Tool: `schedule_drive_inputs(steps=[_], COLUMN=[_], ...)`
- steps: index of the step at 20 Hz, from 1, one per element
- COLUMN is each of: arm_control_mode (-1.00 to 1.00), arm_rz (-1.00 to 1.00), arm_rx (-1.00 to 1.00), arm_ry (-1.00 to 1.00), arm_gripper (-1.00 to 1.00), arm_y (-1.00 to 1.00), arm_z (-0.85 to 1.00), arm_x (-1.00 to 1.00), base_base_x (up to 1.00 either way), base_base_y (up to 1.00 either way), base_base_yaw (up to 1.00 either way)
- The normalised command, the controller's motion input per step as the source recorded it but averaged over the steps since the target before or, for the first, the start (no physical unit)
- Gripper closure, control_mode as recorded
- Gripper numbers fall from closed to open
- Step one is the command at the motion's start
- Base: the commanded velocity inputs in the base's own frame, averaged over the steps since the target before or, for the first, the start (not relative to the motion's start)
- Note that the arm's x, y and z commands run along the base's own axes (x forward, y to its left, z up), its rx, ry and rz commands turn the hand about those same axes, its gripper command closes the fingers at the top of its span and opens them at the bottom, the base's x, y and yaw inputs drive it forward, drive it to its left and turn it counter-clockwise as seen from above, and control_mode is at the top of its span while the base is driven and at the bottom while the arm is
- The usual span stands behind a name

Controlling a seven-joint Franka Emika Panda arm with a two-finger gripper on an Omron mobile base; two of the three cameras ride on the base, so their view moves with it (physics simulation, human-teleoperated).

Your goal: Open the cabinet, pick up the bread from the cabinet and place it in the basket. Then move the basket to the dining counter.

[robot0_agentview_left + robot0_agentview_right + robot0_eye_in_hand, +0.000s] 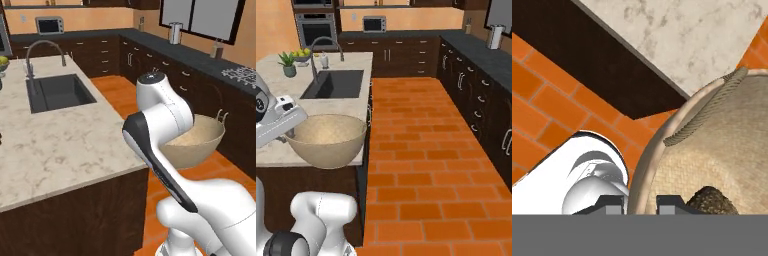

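At centre right of the left base view, the tan basket (197, 142) hangs beside the marbled desk (65, 145); it needs carrying level over the stone. Lower left in the right base view, its rounded speckled bowl overlaps the desk edge. Low in the hand view, the tool (640, 205) pinches the rim; the dark bread (712, 199) lies inside.

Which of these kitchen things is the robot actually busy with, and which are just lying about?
In use: basket, pinched at its rim by the claw; bread inside it; dining counter.
Lying about: sink, faucet, potted plant, microwave.
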Motion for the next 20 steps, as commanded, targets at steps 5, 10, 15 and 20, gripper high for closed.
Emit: schedule_drive_inputs(steps=[5, 10, 15, 20], arm_control_mode=[1.00, 1.00, 1.00, 1.00], arm_rz=[0.00, 0.00, 0.00, 0.00], arm_rx=[0.00, 0.00, 0.00, 0.00], arm_ry=[0.00, 0.00, 0.00, 0.00], arm_gripper=[1.00, 1.00, 1.00, 1.00], arm_y=[0.00, 0.00, 0.00, 0.00], arm_z=[0.00, 0.00, 0.00, 0.00], arm_x=[0.00, 0.00, 0.00, 0.00], base_base_x=[0.05, 0.33, 0.41, 0.39], base_base_y=[0.95, 1.00, 0.64, 0.47], base_base_yaw=[0.09, 0.01, 0.02, 0.06])
